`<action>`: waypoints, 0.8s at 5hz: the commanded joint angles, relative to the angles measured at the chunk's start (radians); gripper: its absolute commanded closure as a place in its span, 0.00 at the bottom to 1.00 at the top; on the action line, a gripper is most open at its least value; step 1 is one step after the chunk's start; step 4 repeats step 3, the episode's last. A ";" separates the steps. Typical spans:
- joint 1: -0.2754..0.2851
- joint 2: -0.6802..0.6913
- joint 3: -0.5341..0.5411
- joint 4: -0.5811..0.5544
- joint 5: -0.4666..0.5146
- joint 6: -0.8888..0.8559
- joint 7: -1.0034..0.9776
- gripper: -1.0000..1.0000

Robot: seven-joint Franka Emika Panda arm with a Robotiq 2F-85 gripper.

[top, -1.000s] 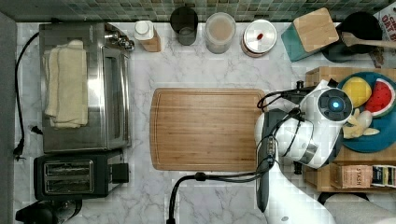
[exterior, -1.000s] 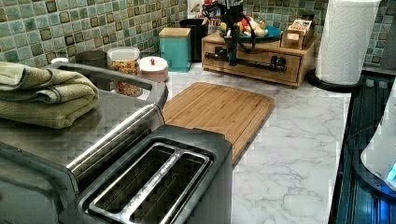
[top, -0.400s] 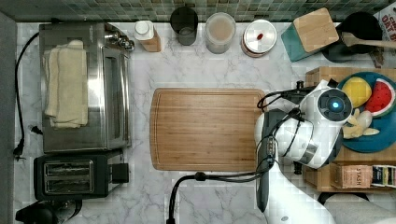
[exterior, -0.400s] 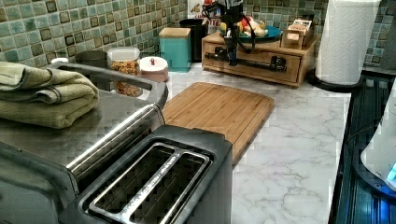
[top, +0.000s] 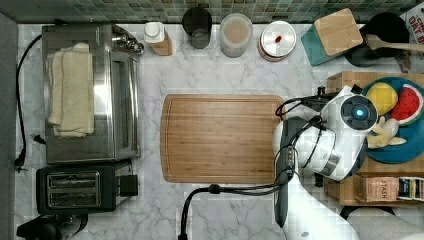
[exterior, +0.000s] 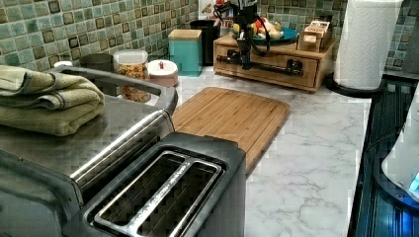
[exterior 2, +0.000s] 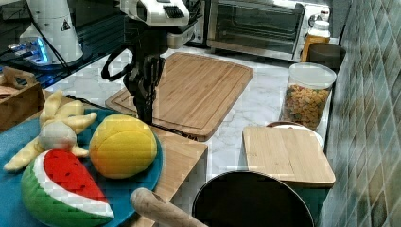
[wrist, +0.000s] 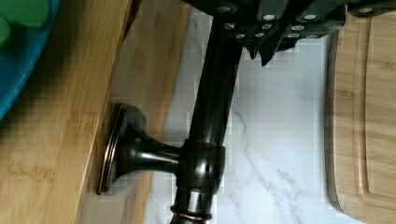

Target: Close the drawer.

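1. The drawer [exterior: 269,64] sits in a wooden box at the far end of the desk [exterior: 306,143] in the left view, beyond the cutting board [exterior: 230,116].
2. The gripper [exterior: 244,58] is at its black handle [wrist: 210,116].
3. The gripper does not pinch the handle.

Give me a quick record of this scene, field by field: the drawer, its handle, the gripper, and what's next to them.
drawer: light-wood drawer under a blue plate of toy fruit; looks nearly or fully shut
handle: long black bar handle on posts, across the drawer front
gripper: gripper at the handle, closed fingers beside the bar in the wrist view
neighbour: cutting board on the marble counter, apart from the drawer
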 commanded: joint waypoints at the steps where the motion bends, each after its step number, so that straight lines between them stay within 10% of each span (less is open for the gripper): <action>1: -0.096 -0.021 -0.124 0.117 0.004 0.032 -0.045 1.00; 4: -0.099 -0.022 -0.121 0.117 0.003 0.032 -0.045 1.00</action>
